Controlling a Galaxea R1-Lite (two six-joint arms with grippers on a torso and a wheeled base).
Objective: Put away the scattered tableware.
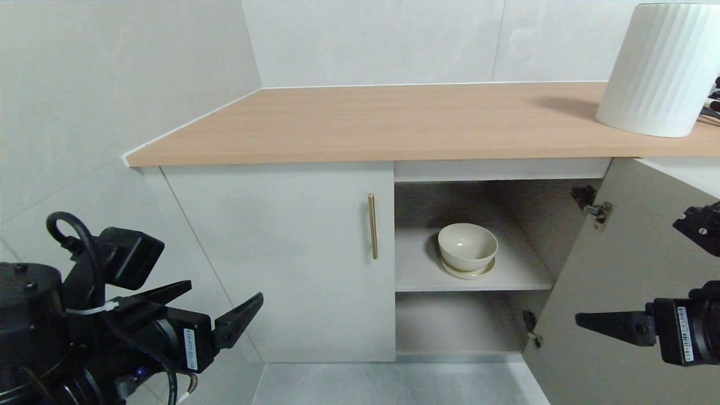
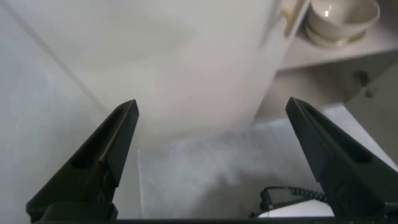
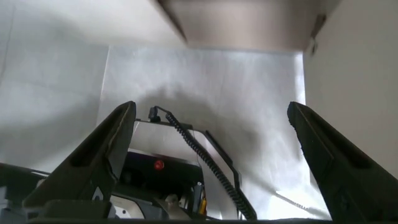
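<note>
We locate the cream round ceramic bowl (image 1: 468, 244) at centre right of the head view, seated on a pale saucer (image 1: 469, 274) on the white cabinet's upper shelf (image 1: 416, 270). The left gripper (image 1: 225, 291), lower left, is spread wide and empty; the right gripper (image 3: 210, 107) is likewise released. The bowl lies up and right of the left gripper. The open grey door (image 1: 619, 264) stands beside the right arm, which we judge better placed to swing it shut.

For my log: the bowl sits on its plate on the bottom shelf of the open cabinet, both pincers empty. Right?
Wrong shelf: the head view shows the bowl on its plate on the upper shelf. The cabinet is open; left pincer and right pincer are empty.
</note>
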